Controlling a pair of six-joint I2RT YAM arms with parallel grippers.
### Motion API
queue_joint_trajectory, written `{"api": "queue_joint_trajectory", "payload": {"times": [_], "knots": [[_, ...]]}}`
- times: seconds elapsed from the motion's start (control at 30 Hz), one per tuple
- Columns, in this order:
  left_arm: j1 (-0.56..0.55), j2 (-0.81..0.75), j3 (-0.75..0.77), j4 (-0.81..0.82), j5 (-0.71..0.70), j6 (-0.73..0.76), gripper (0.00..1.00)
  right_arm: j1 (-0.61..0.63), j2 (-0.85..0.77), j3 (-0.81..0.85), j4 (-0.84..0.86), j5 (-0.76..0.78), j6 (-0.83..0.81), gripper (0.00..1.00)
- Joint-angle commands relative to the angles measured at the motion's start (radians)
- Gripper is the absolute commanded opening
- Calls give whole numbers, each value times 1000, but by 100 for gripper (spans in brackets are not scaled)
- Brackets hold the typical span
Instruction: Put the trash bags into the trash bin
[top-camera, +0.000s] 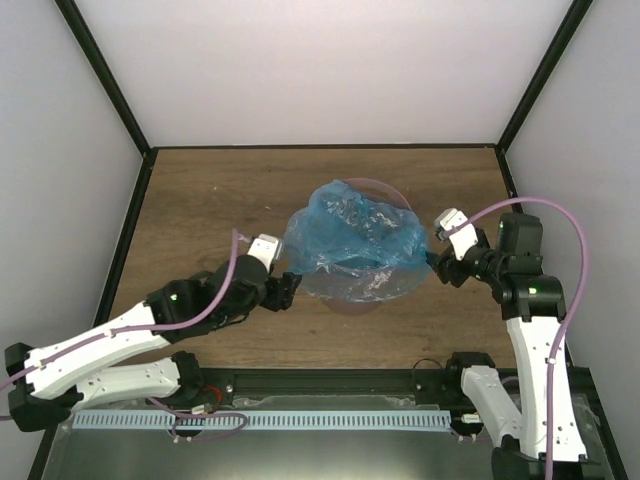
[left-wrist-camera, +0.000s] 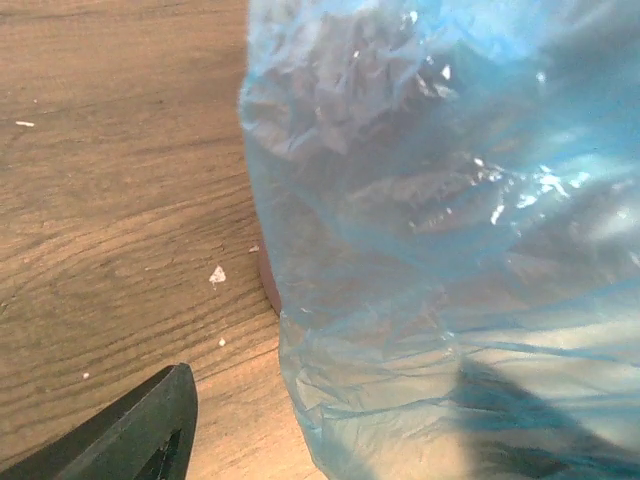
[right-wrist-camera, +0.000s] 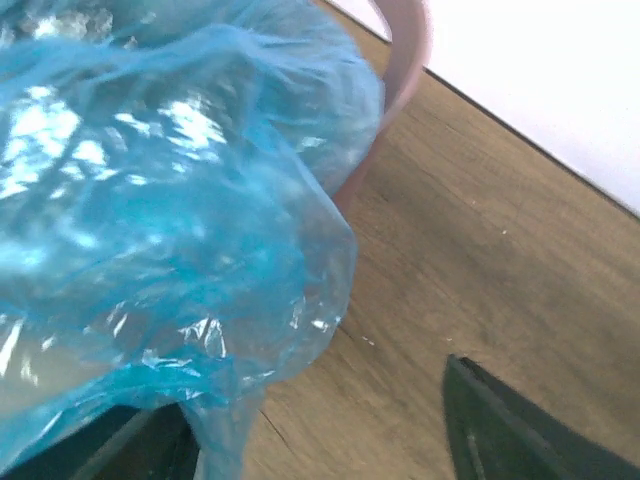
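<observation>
**A:** Pale walls with black corner posts close in a wood-grain tabletop. How do the fingers stand?

**B:** The left fingers are spread. One dark finger shows at the lower left of the left wrist view. The other is only a dark shape seen through the plastic at the lower right. The right fingers are parted too, one at the lower right of their view and the other at the lower left, under a hanging fold.

**A:** And the trash bag?

**B:** The trash bag, crinkled and light blue, sits mid-frame in the top view between the two pairs of fingers. It is draped over the trash bin, whose mauve rim peeks out at the bag's upper edge. Neither pair pinches the plastic.
</observation>
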Motion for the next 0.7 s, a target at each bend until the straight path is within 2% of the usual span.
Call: {"api": "queue_joint_trajectory", "payload": {"times": [0.0,0.1,0.3,0.4,0.47,0.53,0.67], "knots": [[-7,-58,56,-149,34,14,73,-5,-6,79,-185,11,-178,73],[-10,-76,82,-216,65,39,74,-5,-18,97,-274,16,-300,82],[-30,-153,141,-271,81,119,74,-5,-87,161,-399,-19,-481,91],[-29,-185,198,-299,-87,150,72,-5,-101,200,-407,-56,-489,91],[-31,-171,229,-285,-102,234,72,-5,-91,221,-390,-74,-468,91],[-32,-125,256,-240,-67,319,72,-5,-82,236,-362,-103,-458,89],[-82,-55,306,-118,63,468,83,-5,-51,274,-334,-169,-479,82]]}}
